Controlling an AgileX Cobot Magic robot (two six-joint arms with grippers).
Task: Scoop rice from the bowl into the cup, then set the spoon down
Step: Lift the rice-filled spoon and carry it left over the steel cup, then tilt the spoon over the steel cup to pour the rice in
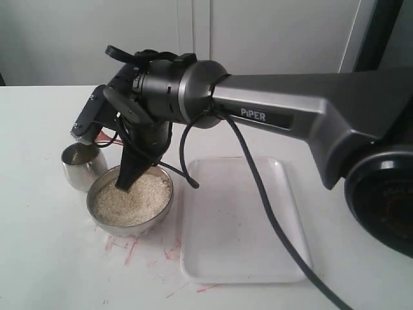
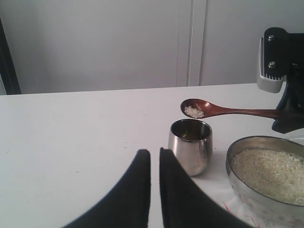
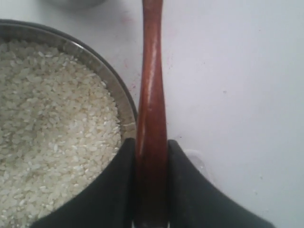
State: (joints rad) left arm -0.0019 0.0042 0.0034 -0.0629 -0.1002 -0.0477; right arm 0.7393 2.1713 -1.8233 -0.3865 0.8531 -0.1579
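The spoon [image 2: 223, 111] is pinched by its handle in the right gripper [image 3: 151, 142], on the grey arm [image 1: 310, 97] lettered "PiPER" [image 1: 253, 115]. A white tray [image 1: 239, 258] is set just beside the bowl [image 1: 139, 229] of rice [image 1: 132, 200]. The spoon is held level, handle back at the gripper, scoop raised near the cup [image 2: 190, 147], a few grains [image 2: 194, 112] carried in it. The left gripper [image 2: 155, 156] is drawn almost together, nothing held.

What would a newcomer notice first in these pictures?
The big grey arm reaching in from the right of the exterior view, its right gripper shut on a wooden spoon. The spoon carries a little rice just above a steel cup, next to a bowl full of rice. A white tray lies beside the bowl.
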